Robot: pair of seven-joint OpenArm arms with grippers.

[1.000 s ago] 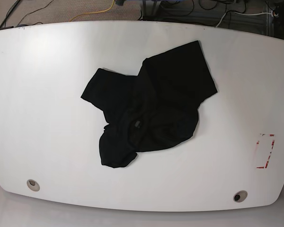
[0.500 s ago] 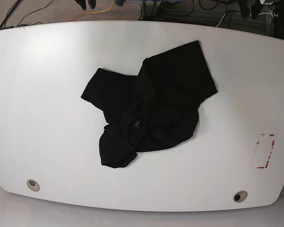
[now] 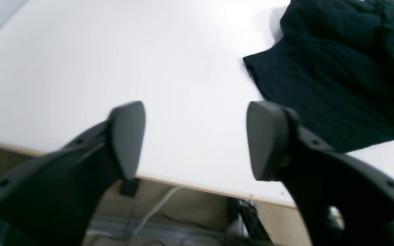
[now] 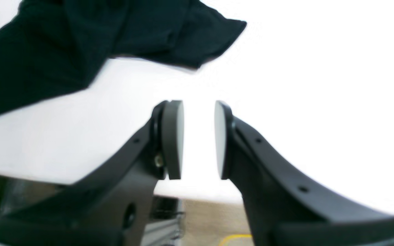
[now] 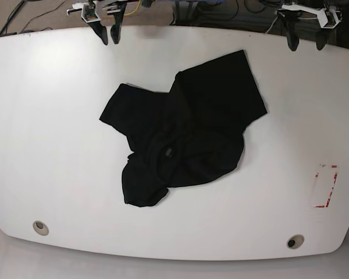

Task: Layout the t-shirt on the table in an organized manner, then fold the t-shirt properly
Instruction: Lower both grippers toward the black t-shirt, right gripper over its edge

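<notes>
We see the black t-shirt [image 5: 192,128] crumpled on the white surface [image 5: 64,163], around its middle, well apart from the curved near edge. Its squared end points to the far edge, angled to the left arm's side; one sleeve sticks out to the right arm's side, a rounded lobe toward the near edge. Left claw [image 5: 306,42]: fingers wide apart, over the far edge strip, touching no cloth. Right claw [image 5: 110,39]: fingers apart too, narrower, also at the far edge, off the cloth. We see bare surface on both sides of the shirt and a band between it and the near edge. Two grommets [image 5: 41,227] sit near the near corners; red tape marks [image 5: 326,186] lie on the left arm's side. Cables [image 5: 29,20] run beyond the far edge, off the surface.
</notes>
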